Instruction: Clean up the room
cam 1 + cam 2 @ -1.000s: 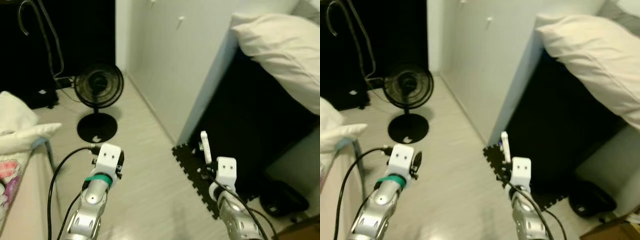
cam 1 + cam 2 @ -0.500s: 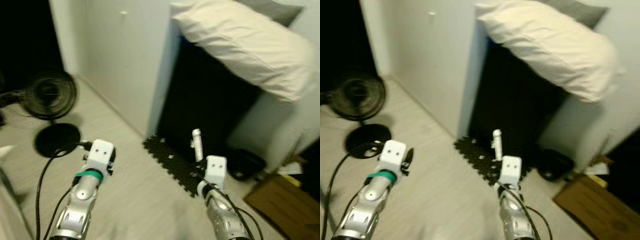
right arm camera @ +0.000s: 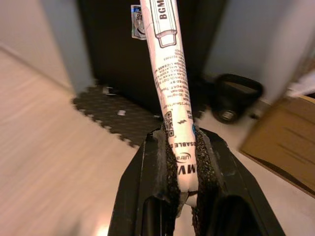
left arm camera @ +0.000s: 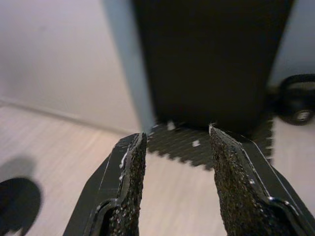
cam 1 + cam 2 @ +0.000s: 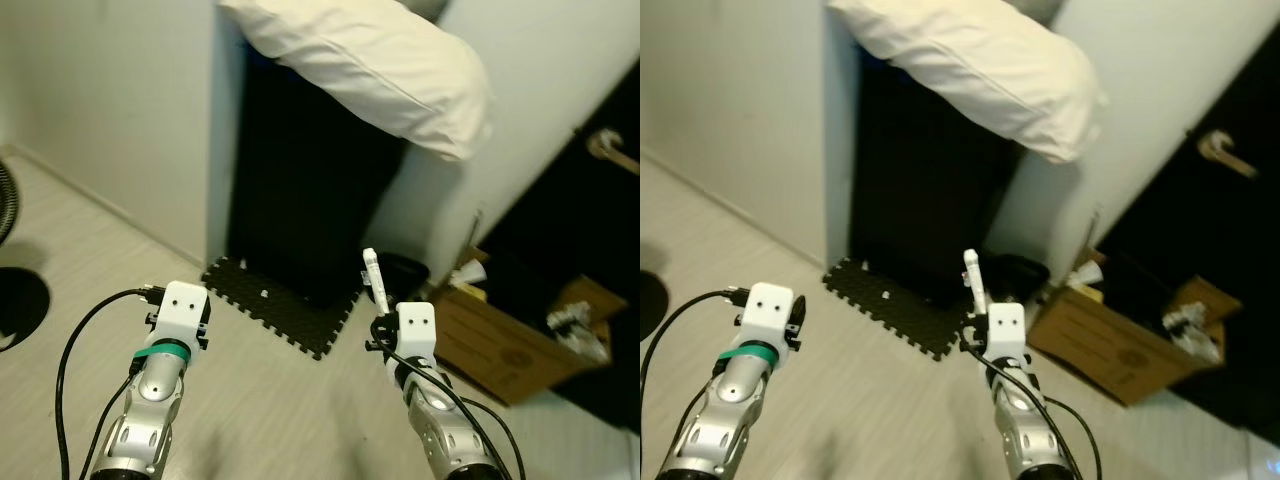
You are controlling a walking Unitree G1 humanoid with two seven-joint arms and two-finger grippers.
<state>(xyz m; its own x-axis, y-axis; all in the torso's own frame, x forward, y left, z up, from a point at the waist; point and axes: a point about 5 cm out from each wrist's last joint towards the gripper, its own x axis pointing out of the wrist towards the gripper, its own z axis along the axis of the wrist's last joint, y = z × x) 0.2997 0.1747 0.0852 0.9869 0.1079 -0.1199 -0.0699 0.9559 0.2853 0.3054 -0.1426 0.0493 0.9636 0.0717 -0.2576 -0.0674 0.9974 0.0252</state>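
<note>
Now swung past the fan, the view brings a cardboard box [image 5: 500, 340] into the lower right; right gripper [image 3: 183, 162] clamps a white tube [image 3: 170, 83] at centre, left gripper [image 4: 177, 187] open and empty, likely heading to bin it

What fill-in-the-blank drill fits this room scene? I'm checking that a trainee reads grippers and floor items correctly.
1. The right gripper is shut on a white ____.
2. The left gripper holds nothing; its fingers are ____.
3. The pillow lies on top of a tall ____ cabinet.
4. The cardboard box sits on the robot's ____ side.

Missing words: tube; open; black; right
</note>
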